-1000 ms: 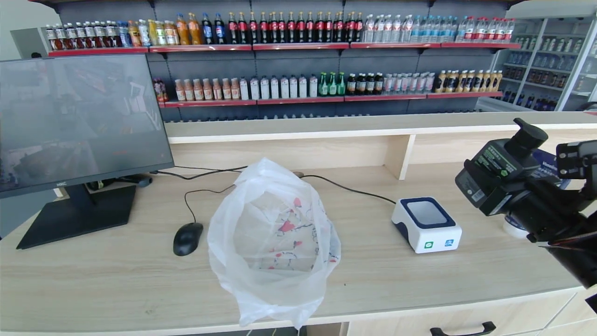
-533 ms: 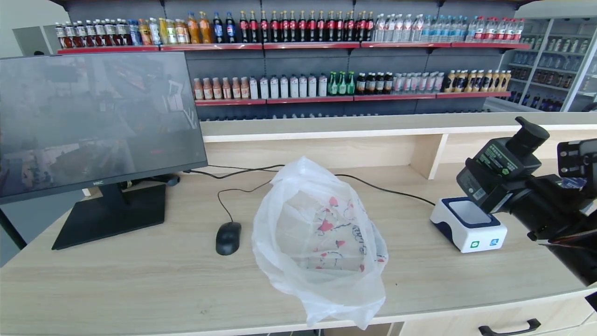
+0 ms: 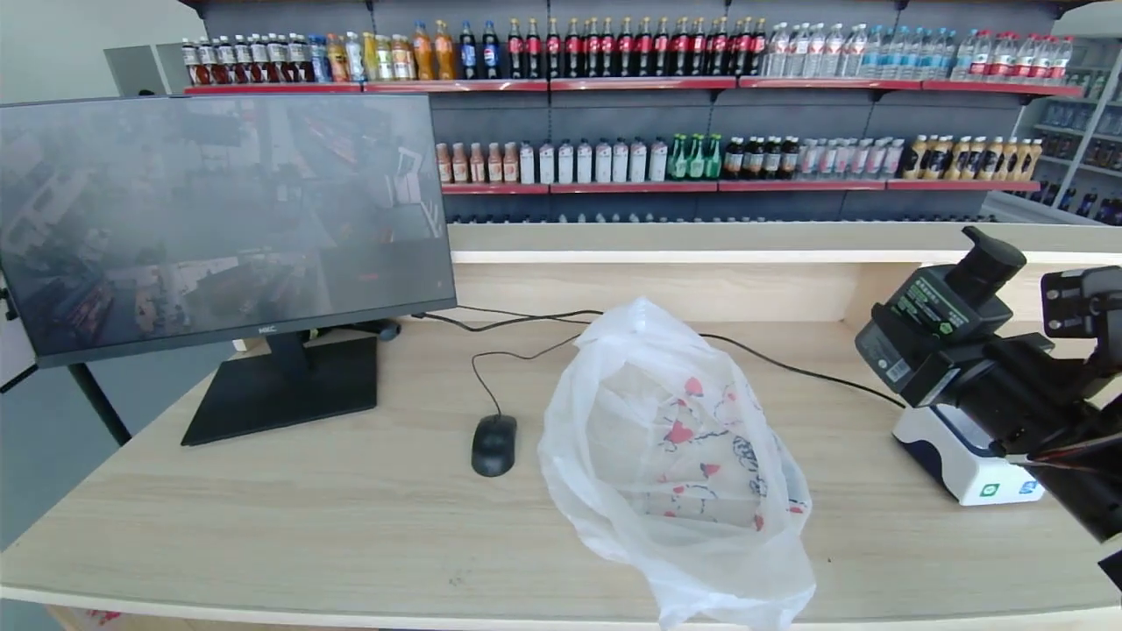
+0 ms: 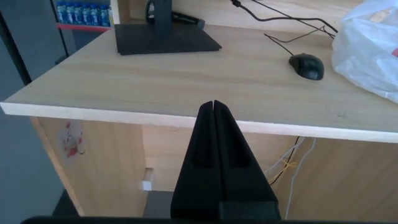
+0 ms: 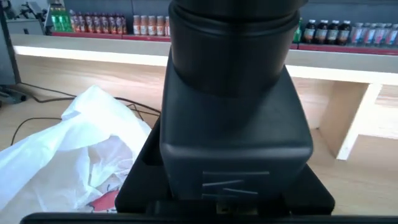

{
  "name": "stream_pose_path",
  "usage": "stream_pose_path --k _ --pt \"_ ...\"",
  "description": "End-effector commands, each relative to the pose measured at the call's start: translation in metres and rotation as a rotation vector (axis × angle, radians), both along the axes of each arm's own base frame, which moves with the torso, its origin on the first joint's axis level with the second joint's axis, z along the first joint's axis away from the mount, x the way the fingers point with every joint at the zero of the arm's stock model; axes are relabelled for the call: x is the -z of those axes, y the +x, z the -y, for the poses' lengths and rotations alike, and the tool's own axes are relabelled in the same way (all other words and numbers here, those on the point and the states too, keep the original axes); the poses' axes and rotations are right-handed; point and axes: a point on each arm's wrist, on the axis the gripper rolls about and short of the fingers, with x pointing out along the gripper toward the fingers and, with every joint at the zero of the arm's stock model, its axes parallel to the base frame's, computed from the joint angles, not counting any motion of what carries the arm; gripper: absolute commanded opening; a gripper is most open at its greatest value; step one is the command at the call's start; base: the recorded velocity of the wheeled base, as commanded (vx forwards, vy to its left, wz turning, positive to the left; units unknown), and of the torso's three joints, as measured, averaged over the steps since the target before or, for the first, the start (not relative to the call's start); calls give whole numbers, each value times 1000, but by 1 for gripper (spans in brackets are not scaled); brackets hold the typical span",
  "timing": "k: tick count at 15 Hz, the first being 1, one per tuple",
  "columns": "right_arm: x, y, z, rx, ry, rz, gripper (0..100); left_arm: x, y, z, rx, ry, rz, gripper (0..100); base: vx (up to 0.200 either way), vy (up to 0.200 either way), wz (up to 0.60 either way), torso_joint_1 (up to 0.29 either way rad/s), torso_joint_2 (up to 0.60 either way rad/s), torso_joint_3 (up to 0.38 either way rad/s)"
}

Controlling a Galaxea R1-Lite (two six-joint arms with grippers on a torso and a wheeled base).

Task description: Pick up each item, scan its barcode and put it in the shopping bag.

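Note:
My right gripper is shut on a black bottle with a green label and a barcode sticker, held tilted just above the white and blue barcode scanner at the counter's right. Up close, the black bottle is held to the right of the bag. The clear plastic shopping bag stands open in the middle of the counter, with a red pattern printed on it; the shopping bag lies below and beside the bottle. My left gripper is shut and empty, hanging below the counter's front edge.
A black monitor on a stand occupies the counter's left, and a black mouse lies between it and the bag. Cables run along the back. A raised wooden ledge lies behind, with drink shelves beyond.
The head camera has turned left, so the whole scene has slid right. The right gripper still holds the bottle, which now hangs over the scanner.

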Motion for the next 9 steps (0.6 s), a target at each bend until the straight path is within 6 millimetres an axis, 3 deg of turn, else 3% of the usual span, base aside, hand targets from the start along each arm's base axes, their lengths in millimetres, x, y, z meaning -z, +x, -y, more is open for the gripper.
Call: stream_pose_path --k 1,2,5,9 --pt "0 1 0 0 0 1 0 0 0 0 0 0 -1 0 0 0 600 17 2 2" --pt "0 1 0 0 0 2 0 0 0 0 0 0 -1 0 0 0 600 2 -2 2" --pt "2 8 -1 0 -1 -2 0 0 0 0 0 1 -1 0 0 0 0 0 0 0" --pt "15 30 -17 -49 -6 -40 0 0 0 0 0 1 1 0 0 0 0 0 0 0"
